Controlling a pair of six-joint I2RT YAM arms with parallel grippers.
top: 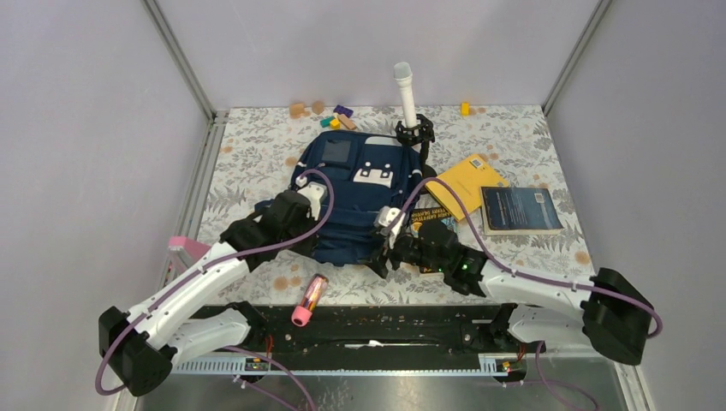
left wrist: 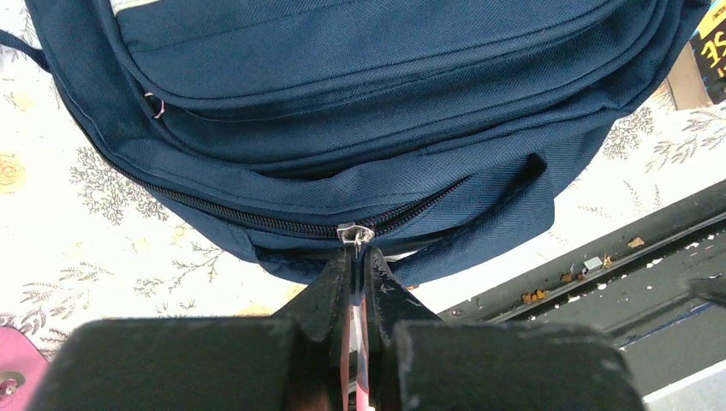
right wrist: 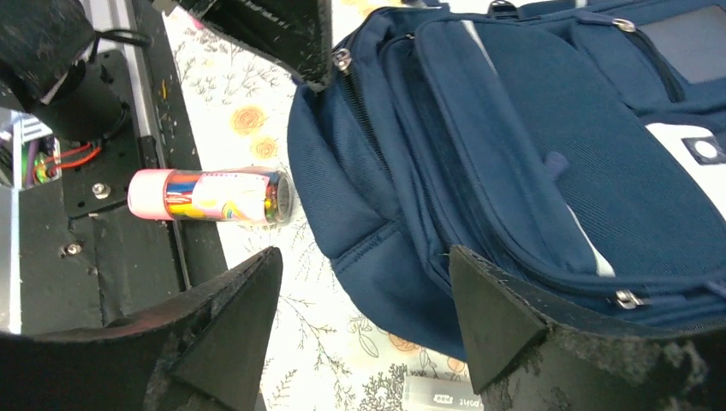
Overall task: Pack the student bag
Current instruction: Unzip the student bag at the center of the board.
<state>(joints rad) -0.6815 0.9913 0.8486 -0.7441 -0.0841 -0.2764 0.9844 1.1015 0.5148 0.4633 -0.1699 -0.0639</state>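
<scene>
Student bag [top: 351, 193]: I see it lying flat in the middle of the floral surface [top: 257, 154], front pockets up, with its near end towards the arm bases.
Left tool [left wrist: 358, 255]: it is at the bag's near left edge. On my left wrist view the jaws are pressed together, with the metal zipper pull [left wrist: 355, 233] pinched at their tips.
Zipper track: it runs dark along the bag's side seam on both sides of the pull. I cannot tell from here whether the teeth are meshed.
Right tool [right wrist: 364, 274]: the jaws are spread wide with nothing gripped. They hang over the bag's near right corner, and I see no finger touching the fabric.
Crayon tube [right wrist: 210, 195]: it is clear with a pink cap and coloured sticks inside. It lies on its side at the near edge of the surface, just beside the bag's corner but apart from it.
Yellow book [top: 467, 180]: it lies flat to the right of the bag, with one corner close to the bag's side.
Dark blue book [top: 520, 210]: it lies flat further right, and its left edge overlaps the yellow one.
White cylinder [top: 405, 94]: it stands upright in a black holder at the bag's far right corner.
Small coloured blocks [top: 338, 116]: these are scattered along the far edge, beyond the bag.
Pink item [top: 188, 248]: it sits at the left edge beside my left arm, too hidden for me to identify.
</scene>
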